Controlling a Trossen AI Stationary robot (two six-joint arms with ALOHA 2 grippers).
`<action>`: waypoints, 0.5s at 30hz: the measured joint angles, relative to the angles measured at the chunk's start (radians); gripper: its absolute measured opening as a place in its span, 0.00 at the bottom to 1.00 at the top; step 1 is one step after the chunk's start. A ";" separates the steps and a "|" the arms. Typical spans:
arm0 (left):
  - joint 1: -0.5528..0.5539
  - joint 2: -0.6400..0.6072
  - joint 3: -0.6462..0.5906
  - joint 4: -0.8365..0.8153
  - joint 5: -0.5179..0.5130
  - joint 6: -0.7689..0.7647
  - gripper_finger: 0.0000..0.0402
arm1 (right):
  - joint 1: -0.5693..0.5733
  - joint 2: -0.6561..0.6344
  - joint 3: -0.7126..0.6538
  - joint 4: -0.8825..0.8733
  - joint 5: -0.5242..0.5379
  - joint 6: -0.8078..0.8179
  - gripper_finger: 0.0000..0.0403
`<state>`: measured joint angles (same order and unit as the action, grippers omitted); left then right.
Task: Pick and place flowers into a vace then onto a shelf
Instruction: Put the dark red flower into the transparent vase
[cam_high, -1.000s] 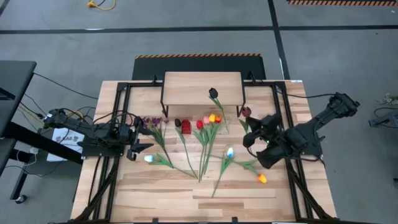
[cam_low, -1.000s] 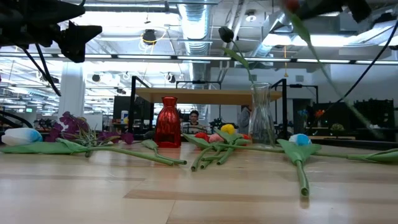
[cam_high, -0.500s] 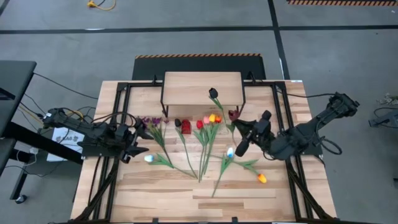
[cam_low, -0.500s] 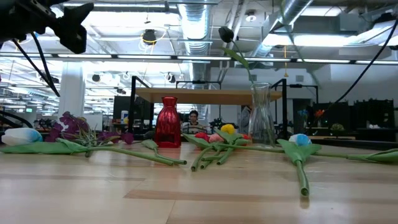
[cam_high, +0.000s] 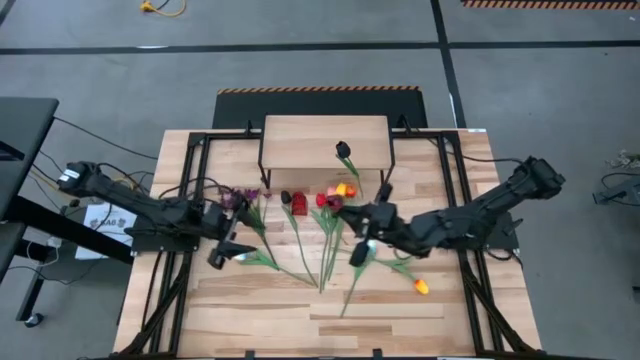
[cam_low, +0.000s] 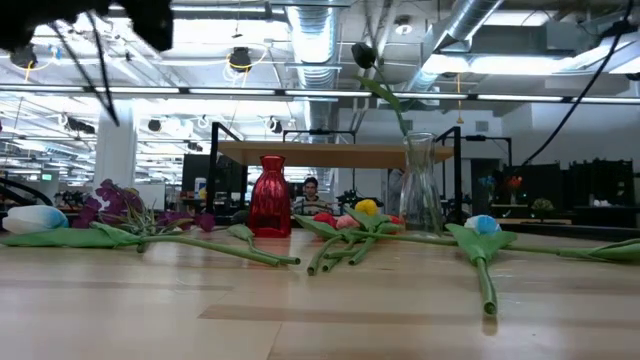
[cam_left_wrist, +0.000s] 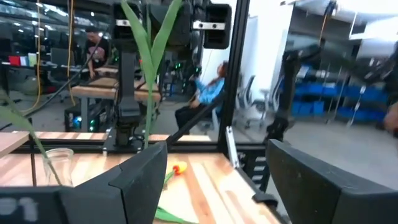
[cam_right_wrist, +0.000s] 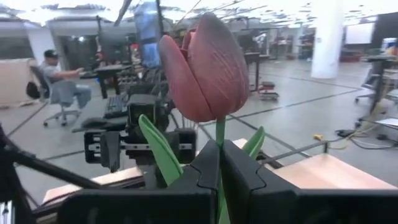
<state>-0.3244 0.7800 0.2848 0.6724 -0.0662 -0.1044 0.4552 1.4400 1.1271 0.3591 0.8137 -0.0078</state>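
A plank-topped table (cam_high: 300, 310) is seen from above, with two dark arms reaching in from its sides.

The right arm is stretched high and nearly flat across the table from the right edge toward the centre. The right gripper (cam_high: 352, 213) is closed on the stem of a dark red tulip (cam_right_wrist: 204, 68), whose bloom is seen close up just above the clamped fingers (cam_right_wrist: 205, 163) in the right wrist view. From above, that bloom (cam_high: 333, 203) is held over the cluster of loose flowers (cam_high: 325, 235) near the middle of the table.

The left arm is extended from the left edge, its forearm angled toward the table's centre. The left gripper (cam_high: 226, 250) is held above the tabletop with its fingers (cam_left_wrist: 140, 177) spread wide and nothing between them. It is placed just beside a white tulip (cam_high: 241, 256) and near the bunch of small purple blossoms (cam_high: 240, 196).

The loose tulips are laid flat on the wood, their green stems fanned toward the front edge; an orange tulip (cam_high: 421, 287) is set apart at the right.

A clear glass vase (cam_low: 420, 197) is stood on the table with one near-black tulip (cam_low: 364, 54) upright in it. A red vase (cam_low: 268, 197) is stood to its left in the low view. The shelf (cam_high: 325, 140) is placed at the far edge of the table, behind both vases.
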 joint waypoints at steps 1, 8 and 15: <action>0.000 0.040 0.025 0.000 0.000 0.013 0.66 | -0.006 0.021 0.019 -0.001 -0.024 0.000 0.00; 0.000 0.253 0.162 0.000 0.000 0.067 0.66 | -0.019 0.155 0.160 -0.013 -0.135 -0.016 0.00; 0.000 0.362 0.246 0.000 0.010 0.084 0.66 | -0.019 0.238 0.264 -0.043 -0.165 -0.019 0.00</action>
<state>-0.3246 1.1417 0.5310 0.6724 -0.0565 -0.0207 0.4364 1.6779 1.3912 0.3156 0.6491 -0.0269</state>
